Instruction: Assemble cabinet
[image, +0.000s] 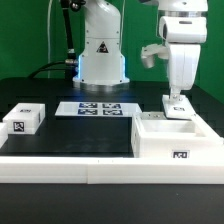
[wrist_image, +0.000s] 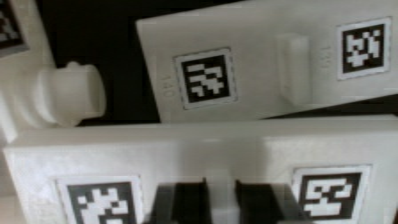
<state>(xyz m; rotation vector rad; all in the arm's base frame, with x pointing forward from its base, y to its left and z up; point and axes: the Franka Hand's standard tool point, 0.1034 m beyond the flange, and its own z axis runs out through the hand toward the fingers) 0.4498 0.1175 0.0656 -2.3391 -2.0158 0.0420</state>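
Observation:
The cabinet's big open-topped white box stands at the exterior view's right, with a tag on its near wall. Just behind it lies a white tagged panel. My gripper holds this panel. In the wrist view the panel fills the near part and shows two tags. My gripper has its dark fingers close together, with a thin white strip of the panel between them. Beyond it lies another white tagged part with a round peg.
A small white tagged block sits at the exterior view's left. The marker board lies on the black mat in front of the robot base. A long white border rail runs along the near edge.

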